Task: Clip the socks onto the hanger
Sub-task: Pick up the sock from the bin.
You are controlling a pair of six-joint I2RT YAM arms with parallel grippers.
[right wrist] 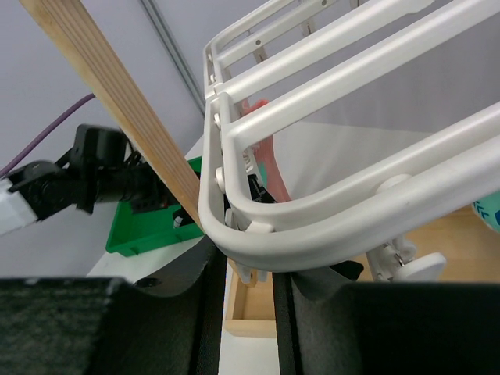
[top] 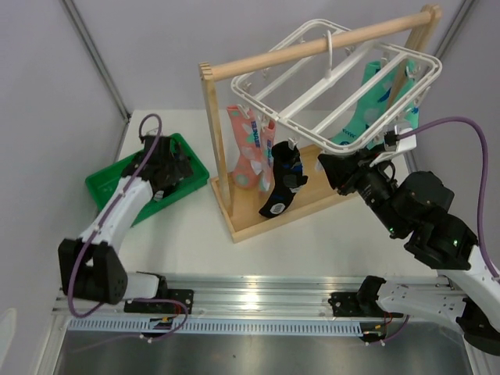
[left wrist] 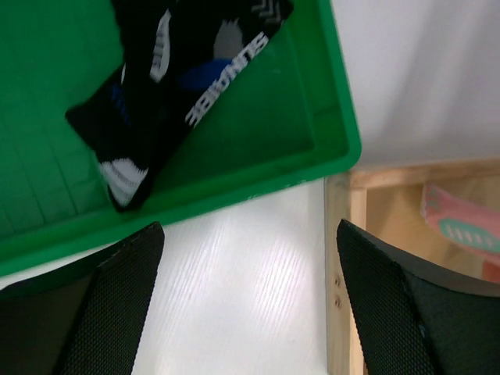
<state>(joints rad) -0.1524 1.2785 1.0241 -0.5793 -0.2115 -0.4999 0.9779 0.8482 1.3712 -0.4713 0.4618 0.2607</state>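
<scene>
Hanger (right wrist: 312,230) hangs from wooden rack (top: 266,56), black sock (left wrist: 156,78) in green tray (left wrist: 258,133).

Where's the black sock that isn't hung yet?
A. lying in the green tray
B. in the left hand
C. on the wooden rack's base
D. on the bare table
A: the black sock lies inside the green tray, beyond the left hand's open fingers.

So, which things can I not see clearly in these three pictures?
Right wrist view: the hanger rim covers the gap between the right fingers, so what they pinch, if anything, is hidden.
Left wrist view: the right edge cuts off the pink sock; the top edge cuts the black sock in the green tray.
Top view: how the hung black sock is fastened is small, but a white clip shows at its cuff.
</scene>
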